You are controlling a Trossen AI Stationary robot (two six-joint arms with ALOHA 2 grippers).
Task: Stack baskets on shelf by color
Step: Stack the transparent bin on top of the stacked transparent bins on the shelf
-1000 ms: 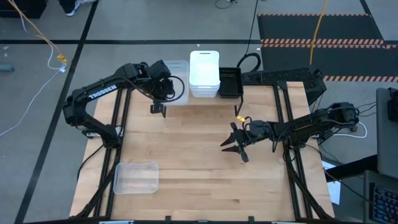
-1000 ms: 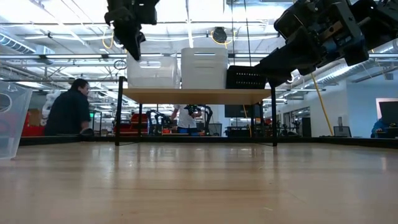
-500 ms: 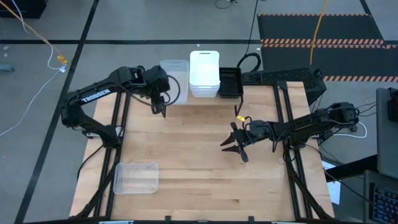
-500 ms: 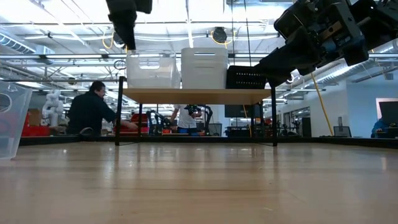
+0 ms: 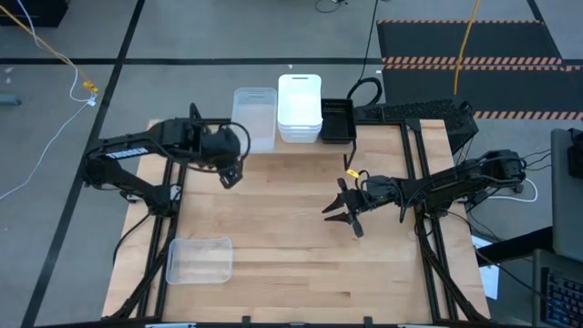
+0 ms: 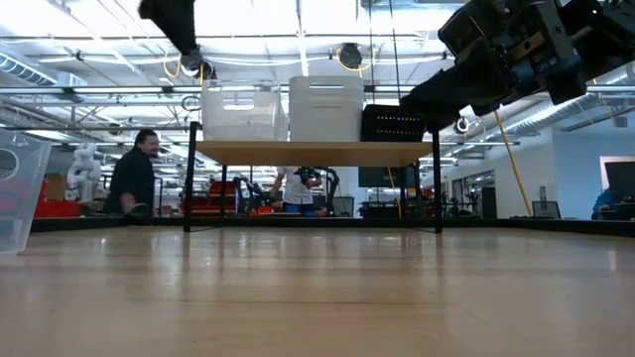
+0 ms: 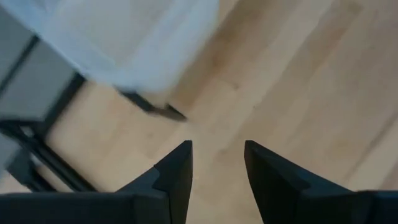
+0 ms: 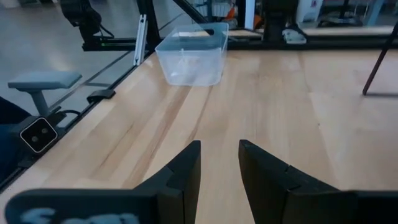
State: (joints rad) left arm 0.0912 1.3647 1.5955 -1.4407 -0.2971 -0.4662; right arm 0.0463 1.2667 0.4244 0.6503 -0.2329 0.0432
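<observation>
Wooden tabletop (image 5: 291, 255), "TROSSEN" lettering on the left arm (image 5: 127, 150), both tools, left tool (image 5: 229, 175) and right tool (image 5: 343, 217), spread, empty.

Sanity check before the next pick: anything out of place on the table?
One clear basket sits alone at the table's near-left corner, far from the shelf, where the clear, white and black stacks stand. Nothing tipped or spilled. Both pincers are empty.

Clear (image 5: 255, 111), white (image 5: 299, 107), black baskets (image 5: 337, 120) atop shelf (image 6: 314, 151)
</observation>
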